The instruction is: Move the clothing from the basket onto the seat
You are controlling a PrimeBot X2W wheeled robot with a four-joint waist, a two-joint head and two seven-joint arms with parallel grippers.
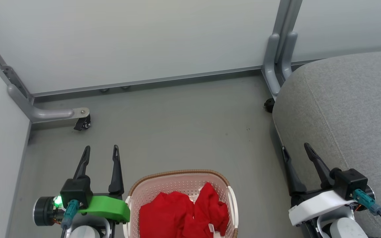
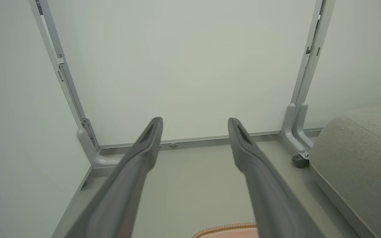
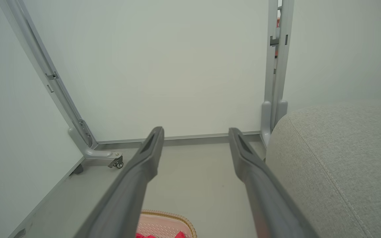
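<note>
Red clothing lies crumpled in a heap inside the cream perforated laundry basket. It covers most of the bottom, and a small white tag shows near the basket's right wall. The basket has a brown woven-look rim and stands on the grey floor between the two arms, at the bottom of the head view.

The left gripper hangs just beside the basket's left side. Its two dark fingers are spread apart with nothing between them, pointing towards the pale partition panel. The right gripper is held at the edge of the grey fabric seat, its fingers likewise apart and empty. One finger overlaps the cushion's rounded side in the head view, though I cannot tell whether it touches.

The seat stands to the right of the basket, apart from it, with floor between them. A small black caster sits under the metal foot of the left-hand partition frame.
</note>
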